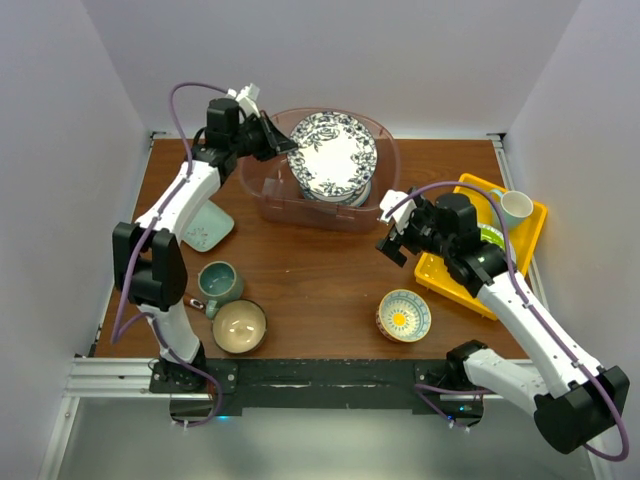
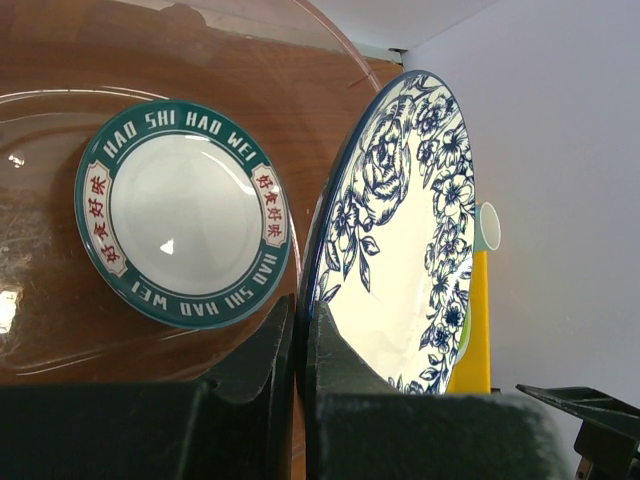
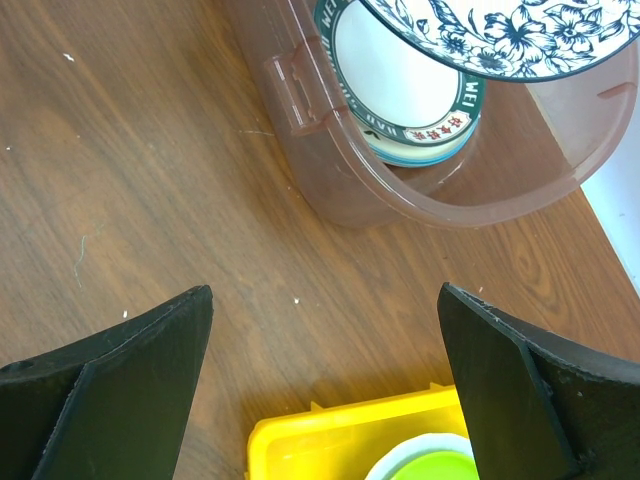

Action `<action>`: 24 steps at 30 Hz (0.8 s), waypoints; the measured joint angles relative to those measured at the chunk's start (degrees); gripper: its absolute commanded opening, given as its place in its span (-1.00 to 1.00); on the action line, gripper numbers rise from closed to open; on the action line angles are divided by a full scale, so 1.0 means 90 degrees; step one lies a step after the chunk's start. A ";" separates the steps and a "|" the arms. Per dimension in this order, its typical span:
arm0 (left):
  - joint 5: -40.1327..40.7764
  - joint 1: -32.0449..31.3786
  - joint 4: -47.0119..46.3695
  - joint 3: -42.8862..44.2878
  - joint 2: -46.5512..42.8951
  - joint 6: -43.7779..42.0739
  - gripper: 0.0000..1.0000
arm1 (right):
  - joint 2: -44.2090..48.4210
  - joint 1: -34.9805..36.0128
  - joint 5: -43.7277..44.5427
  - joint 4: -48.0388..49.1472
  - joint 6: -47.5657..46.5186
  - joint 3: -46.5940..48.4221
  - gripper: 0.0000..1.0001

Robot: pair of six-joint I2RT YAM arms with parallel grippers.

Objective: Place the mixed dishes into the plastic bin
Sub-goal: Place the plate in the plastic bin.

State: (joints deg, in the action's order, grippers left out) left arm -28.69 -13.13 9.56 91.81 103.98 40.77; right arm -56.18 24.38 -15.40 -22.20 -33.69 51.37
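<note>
Left wrist: left claw [image 2: 298, 335] clamps blue-patterned plate [image 2: 400, 250]

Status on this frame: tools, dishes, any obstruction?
Left tool shut on blue-patterned plate, over the plastic bin. Right tool open, empty. Green-rimmed plate lies in bin; nothing blocking the drop.

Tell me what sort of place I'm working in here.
Probably a lab robot test cell, not a kitchen: plain white panels box in a wooden table, the arms mount on an aluminium rail, and dishes are staged around a plastic bin.
</note>
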 measured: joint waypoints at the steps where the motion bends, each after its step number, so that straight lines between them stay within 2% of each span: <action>1: 0.0000 0.0000 0.0000 0.0000 0.0012 0.0000 -1.00 | -0.0002 0.0000 0.0002 -0.0005 0.0000 -0.0005 0.96; 24: 0.0022 0.0000 0.0049 0.0005 0.0454 -0.0158 -1.00 | -0.0002 -0.0002 0.0107 0.0000 -0.0044 -0.0032 0.96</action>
State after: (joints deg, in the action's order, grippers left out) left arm -28.49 -13.13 10.00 91.85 108.07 39.35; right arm -56.21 24.36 -14.44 -22.20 -34.09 51.09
